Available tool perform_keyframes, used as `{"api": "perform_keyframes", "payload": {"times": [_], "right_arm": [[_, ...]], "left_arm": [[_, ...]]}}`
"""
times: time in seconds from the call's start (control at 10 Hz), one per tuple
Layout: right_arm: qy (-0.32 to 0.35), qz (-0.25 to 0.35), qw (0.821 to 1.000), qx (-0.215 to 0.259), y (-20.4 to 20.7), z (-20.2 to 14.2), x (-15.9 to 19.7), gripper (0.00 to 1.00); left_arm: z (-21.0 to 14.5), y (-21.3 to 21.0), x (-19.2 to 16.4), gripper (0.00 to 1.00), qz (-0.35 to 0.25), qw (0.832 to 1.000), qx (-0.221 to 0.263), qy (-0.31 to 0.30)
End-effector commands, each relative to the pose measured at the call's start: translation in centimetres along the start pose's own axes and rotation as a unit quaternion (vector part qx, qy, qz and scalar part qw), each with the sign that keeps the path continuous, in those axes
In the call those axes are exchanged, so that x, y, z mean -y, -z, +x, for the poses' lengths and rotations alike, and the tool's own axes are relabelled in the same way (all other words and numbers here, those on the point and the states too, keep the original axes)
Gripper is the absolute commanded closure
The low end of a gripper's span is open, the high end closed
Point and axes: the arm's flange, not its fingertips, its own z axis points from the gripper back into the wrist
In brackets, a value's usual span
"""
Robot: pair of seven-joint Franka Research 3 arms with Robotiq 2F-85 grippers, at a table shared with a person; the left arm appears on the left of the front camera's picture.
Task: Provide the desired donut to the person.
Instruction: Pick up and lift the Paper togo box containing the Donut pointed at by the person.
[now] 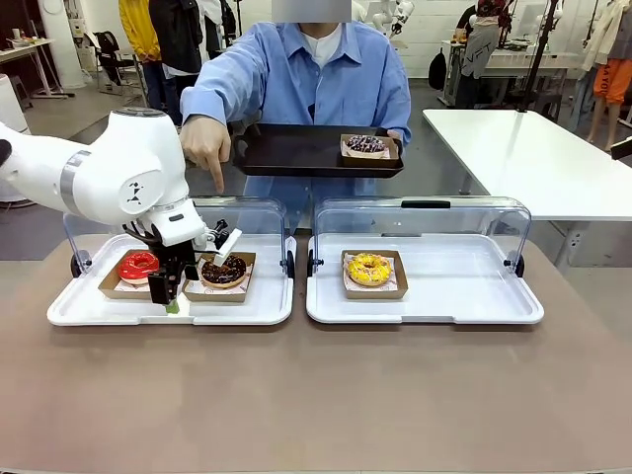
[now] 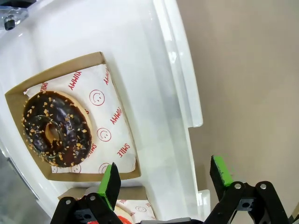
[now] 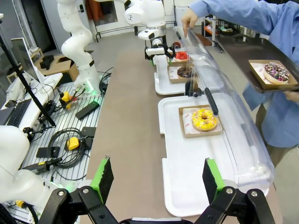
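A chocolate donut with nut crumbs (image 1: pixel 224 270) (image 2: pixel 57 128) lies in a paper-lined cardboard box on the left white tray (image 1: pixel 99 311), beside a red donut (image 1: pixel 138 265). The person's (image 1: pixel 316 74) hand (image 1: pixel 205 148) points a finger down at the chocolate donut. My left gripper (image 1: pixel 173 301) (image 2: pixel 164 179) hangs open over the tray's front rim, between the two boxes and just short of the chocolate donut, holding nothing. A yellow donut (image 1: pixel 368 269) (image 3: pixel 204 119) sits on the right white tray (image 1: pixel 464 306). My right gripper (image 3: pixel 157 179) is open and empty, well back from that tray.
The person's other hand holds a black tray (image 1: pixel 286 153) carrying a dark sprinkled donut (image 1: pixel 365 145). Both white trays have clear hinged lids (image 1: pixel 420 212) raised at the back. Bare brown table (image 1: pixel 316 395) lies in front. Cables and gear (image 3: pixel 70 140) sit beside the table.
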Motion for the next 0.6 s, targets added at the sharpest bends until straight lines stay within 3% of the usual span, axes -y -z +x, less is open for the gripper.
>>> {"api": "perform_keyframes", "payload": {"times": [0.0,0.5], "right_arm": [[-0.001,0.004,1.000,0.004,-0.15,0.09,0.13,0.00],[-0.001,0.004,1.000,0.004,-0.15,0.09,0.13,0.00]], "left_arm": [[0.37,0.38,-0.98,0.00,0.011,1.000,-0.010,-0.010],[-0.15,1.22,-1.90,0.00,0.016,1.000,-0.005,-0.024]]}}
